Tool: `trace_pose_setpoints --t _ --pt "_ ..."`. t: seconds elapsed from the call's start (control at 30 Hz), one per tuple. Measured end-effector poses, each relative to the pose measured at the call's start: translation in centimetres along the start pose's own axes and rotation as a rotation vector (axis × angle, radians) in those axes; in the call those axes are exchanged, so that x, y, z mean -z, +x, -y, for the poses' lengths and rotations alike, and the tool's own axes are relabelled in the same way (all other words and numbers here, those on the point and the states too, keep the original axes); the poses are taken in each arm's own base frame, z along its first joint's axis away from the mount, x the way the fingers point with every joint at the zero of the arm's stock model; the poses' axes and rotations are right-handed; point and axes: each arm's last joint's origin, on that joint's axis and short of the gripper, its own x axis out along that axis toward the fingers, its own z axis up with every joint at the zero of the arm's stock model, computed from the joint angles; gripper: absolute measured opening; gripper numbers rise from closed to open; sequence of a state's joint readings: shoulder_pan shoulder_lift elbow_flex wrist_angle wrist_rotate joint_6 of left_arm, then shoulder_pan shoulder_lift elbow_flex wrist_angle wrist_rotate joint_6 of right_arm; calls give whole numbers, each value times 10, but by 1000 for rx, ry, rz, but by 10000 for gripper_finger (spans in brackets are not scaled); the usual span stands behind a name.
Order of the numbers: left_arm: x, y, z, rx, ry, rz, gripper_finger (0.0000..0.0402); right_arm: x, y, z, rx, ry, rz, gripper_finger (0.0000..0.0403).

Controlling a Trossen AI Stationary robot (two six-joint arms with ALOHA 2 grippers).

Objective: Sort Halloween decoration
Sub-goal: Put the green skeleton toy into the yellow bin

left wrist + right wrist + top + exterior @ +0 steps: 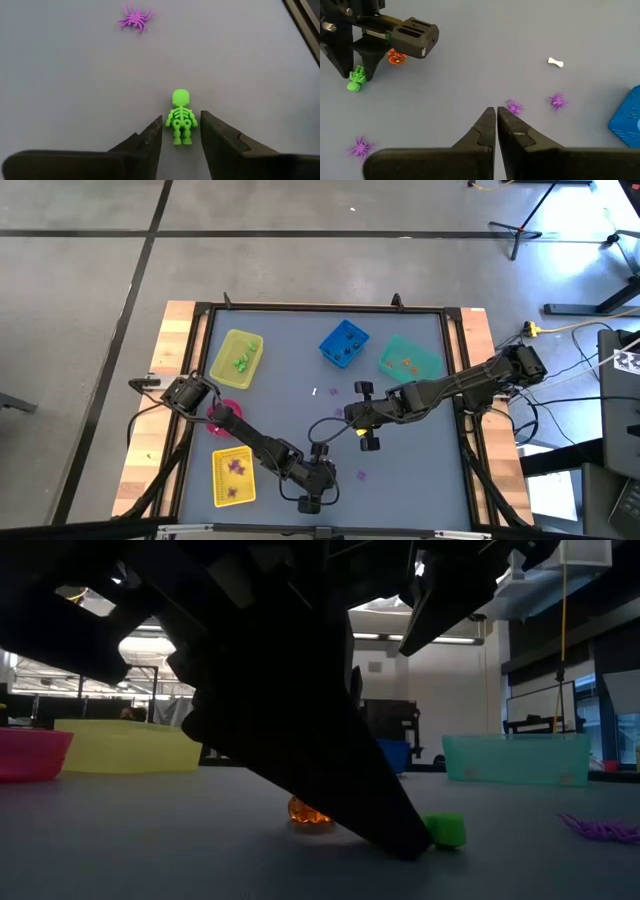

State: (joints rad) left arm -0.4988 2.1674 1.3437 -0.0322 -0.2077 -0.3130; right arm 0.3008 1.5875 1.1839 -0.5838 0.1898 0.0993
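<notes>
Ref. = left gripper (181, 120), low over table (400, 470) near front edge, approx. centre. Skeleton figure (180, 107) lies on table betw. its fingers; round trinket (396, 57) just beside it. Nearest spider (135, 19) on table to R of ref., apart. L of ref.: flat tray (218, 480) w/ small pieces in it; bowl (224, 418) L and further back. Back-L: rear-left bin (228, 375), trinkets inside. Straight behind, far: rear-centre bin (343, 343); back-R: rear-right bin (410, 358). Right gripper (496, 111) behind ref., slightly R, w/ two spiders just ahead of it; bone (555, 62) further behind ref.
</notes>
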Motion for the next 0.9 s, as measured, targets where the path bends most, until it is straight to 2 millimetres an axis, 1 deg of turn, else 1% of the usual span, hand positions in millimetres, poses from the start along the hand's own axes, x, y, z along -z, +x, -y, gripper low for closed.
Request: trace_pose_setpoints --t 0.63,0.9 --pt "0 0 0 -1 9 -1 54 0 0 0 0 0 0 17" --pt "-1 -1 0 -2 8 3 50 0 0 0 0 0 0 17"
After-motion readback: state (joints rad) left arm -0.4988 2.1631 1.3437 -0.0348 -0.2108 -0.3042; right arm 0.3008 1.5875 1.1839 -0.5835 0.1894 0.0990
